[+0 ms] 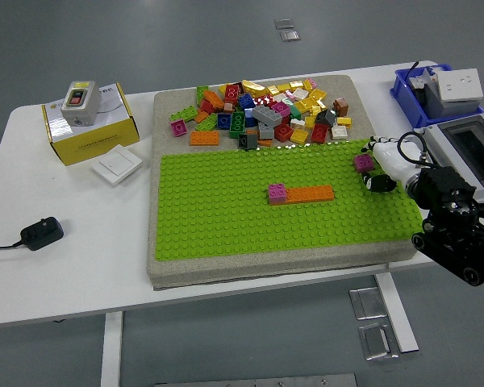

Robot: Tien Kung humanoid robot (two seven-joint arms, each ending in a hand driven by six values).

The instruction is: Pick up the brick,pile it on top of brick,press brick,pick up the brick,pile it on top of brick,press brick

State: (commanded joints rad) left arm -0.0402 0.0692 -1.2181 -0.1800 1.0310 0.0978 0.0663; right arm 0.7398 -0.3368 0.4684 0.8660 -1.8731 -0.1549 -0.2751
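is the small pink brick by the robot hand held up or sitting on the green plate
Cannot tell for sure. The small pink brick sits at the tips of the right hand, over the green baseplate; whether it touches is unclear.

One high head view — facing down over the table [81,266].
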